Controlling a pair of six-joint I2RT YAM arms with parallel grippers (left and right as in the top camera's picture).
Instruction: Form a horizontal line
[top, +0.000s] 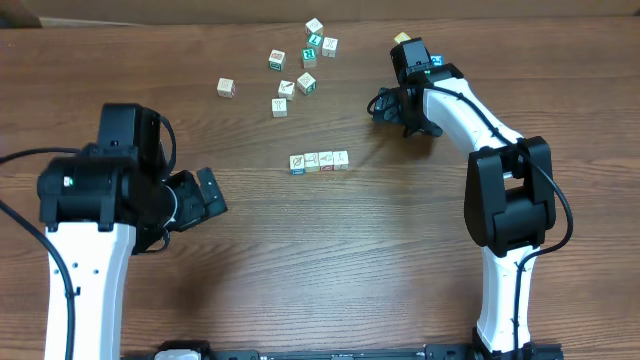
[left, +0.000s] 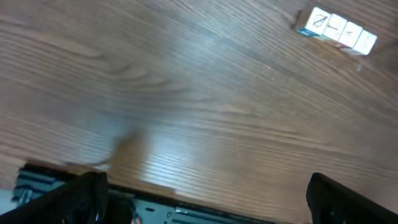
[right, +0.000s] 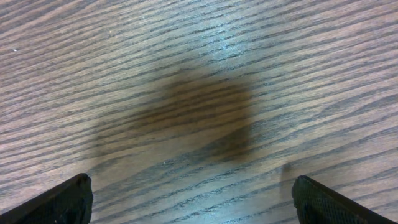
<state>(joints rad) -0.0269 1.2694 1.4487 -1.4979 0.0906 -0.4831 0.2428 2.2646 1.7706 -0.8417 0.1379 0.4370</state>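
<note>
Wood-grain brown table (top: 300, 260) runs under everything, and nearest me the two white arms rise from their bases at its front edge. On the left, the left gripper (top: 208, 192) hangs high over bare board with its jaws wide apart and nothing between them; its own camera shows only grain beneath and the horizontal line (left: 336, 30) off at the far corner. That horizontal line (top: 319, 161) sits mid-table between the arms, four pale cubes touching edge to edge, well apart from either gripper. Further back the right gripper (top: 400, 115) is angled down at the board, jaws likewise spread and empty, a dark shadow under it and no cube in its wrist view. Beyond lie the loose cubes (top: 306, 83), scattered near the far edge, and one yellowish cube (top: 401, 39) just beside the right wrist. I'd say the row is already made and the job is at its finish; what's left, I reckon, is to draw both arms clear without nudging it. Blue, green and red marks show on the cubes, but nothing is readable, and I can see no brand.
</note>
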